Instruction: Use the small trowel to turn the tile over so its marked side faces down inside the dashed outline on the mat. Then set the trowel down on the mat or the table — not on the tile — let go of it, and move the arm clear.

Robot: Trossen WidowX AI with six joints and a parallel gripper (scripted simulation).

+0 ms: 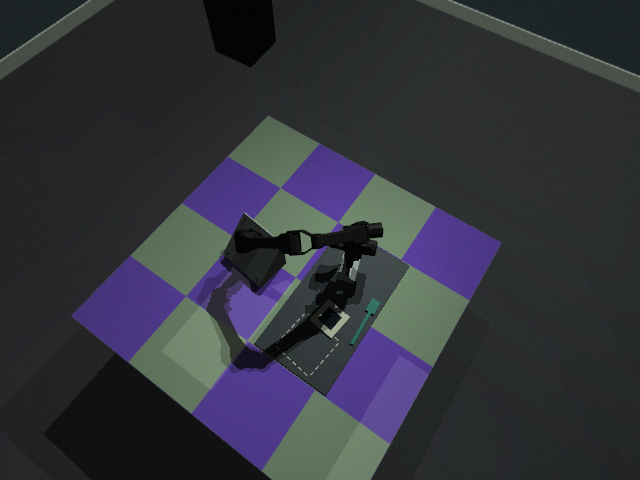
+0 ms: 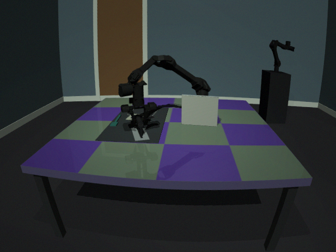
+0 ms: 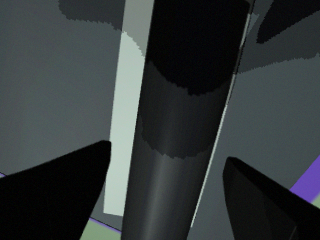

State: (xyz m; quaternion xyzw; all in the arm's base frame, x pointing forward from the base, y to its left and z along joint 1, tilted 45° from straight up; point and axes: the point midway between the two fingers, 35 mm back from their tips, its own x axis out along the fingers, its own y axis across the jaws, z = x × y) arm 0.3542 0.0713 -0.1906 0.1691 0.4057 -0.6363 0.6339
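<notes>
The square tile (image 1: pixel 330 319) lies on the dark mat, pale with its dark square mark up. It lies against the upper right side of the dashed outline (image 1: pixel 309 375). A dark tool that appears to be the trowel has a thick round handle (image 3: pixel 175 125) (image 2: pixel 140 133), seen over a pale strip (image 3: pixel 122 125) (image 1: pixel 354 268). My gripper (image 3: pixel 168 158) (image 2: pixel 139 119) is low at that handle. Its fingers are open, one on each side, with gaps between them and the handle. The arm and shadows hide much of the tool, so its blade is hard to make out.
A teal spatula-shaped tool (image 1: pixel 372 306) (image 2: pixel 114 124) lies near the mat's edge, beside the tile. The mat (image 1: pixel 395 268) lies on the checkered table (image 1: pixel 434 320). A white upright panel (image 2: pixel 200 110) stands before the arm's base. A second arm (image 2: pixel 276 55) stands on a far pedestal.
</notes>
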